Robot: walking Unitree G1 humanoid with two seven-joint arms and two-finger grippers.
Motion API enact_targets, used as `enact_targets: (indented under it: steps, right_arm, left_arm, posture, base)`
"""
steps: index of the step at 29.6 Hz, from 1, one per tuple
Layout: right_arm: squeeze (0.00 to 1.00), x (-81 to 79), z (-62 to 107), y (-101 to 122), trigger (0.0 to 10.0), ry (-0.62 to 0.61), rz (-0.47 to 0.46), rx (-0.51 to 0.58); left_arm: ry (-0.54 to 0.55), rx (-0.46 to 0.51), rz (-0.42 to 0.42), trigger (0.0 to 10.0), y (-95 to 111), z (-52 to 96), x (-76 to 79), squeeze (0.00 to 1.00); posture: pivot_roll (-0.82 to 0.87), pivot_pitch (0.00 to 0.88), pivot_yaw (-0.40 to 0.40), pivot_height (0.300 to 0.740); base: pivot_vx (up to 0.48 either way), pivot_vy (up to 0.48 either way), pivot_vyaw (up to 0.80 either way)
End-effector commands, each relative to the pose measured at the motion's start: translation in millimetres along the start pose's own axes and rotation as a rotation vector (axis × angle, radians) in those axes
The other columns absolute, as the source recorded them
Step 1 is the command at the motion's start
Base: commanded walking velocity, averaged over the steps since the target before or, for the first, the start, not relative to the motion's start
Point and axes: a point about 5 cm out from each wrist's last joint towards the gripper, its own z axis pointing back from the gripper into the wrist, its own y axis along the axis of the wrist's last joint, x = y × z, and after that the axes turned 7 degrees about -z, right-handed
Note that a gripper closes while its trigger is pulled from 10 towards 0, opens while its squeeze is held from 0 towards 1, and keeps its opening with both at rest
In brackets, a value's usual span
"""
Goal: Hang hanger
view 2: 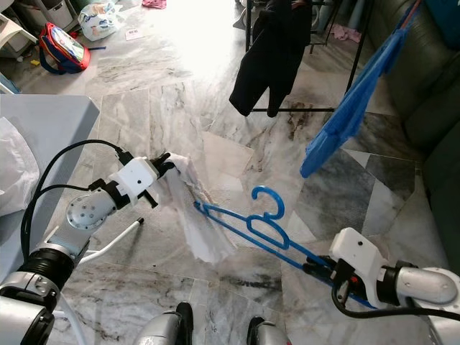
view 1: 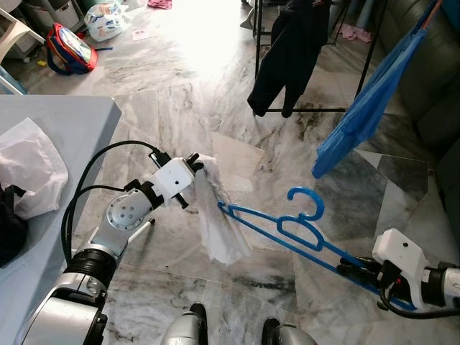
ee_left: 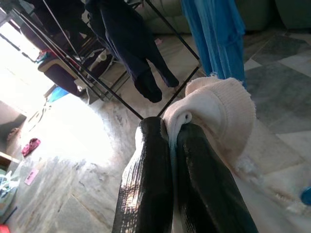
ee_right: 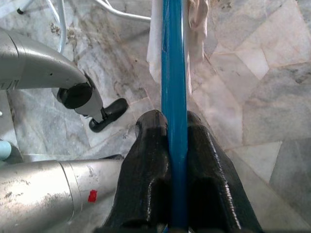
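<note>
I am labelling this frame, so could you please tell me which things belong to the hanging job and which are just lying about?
Job:
blue hanger, in right gripper
white cloth, in left gripper
clothes rack

Lying about:
red backpack
plastic bag

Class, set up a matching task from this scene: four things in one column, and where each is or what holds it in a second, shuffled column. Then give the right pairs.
Things
1. blue hanger
2. white cloth
3. dark garment
4. red and blue bag

Places
A. hanging on the black rack
B. lying on the floor at the far left
C. pinched in the left gripper
D. clamped in the right gripper

Pairs: 1-D, 2-C, 3-A, 4-B
</note>
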Motion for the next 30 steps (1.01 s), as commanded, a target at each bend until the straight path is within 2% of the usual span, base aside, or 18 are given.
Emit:
enact_targets:
  steps: [1, 17, 30]
  right_arm:
    - [0.0, 0.1, 3.1, -1, 10.0, 0.006, 0.014, -0.015]
    - [0.0, 20.6, -7.0, 8, 10.0, -0.138, 0.119, -0.002]
    - [0.0, 21.2, -17.5, 9, 10.0, -0.139, 0.128, 0.014]
  left_arm:
    - [-0.004, -0.004, -0.013, 10.0, -1, 1.4, -2.0, 0.0]
    - [-0.016, -0.007, -0.021, 10.0, -4, 4.9, 1.0, 0.0]
    - [-0.029, 0.076, -0.011, 10.0, 11, -1.4, 4.2, 0.0]
  posture:
    - [0.03, 0.258, 0.062, 0.74]
    - [0.05, 0.261, 0.065, 0.74]
    - [0.06, 0.264, 0.071, 0.74]
  base:
    - [0.0, 0.0, 0.0]
    - [0.0, 0.0, 0.0]
    - [0.0, 0.0, 0.0]
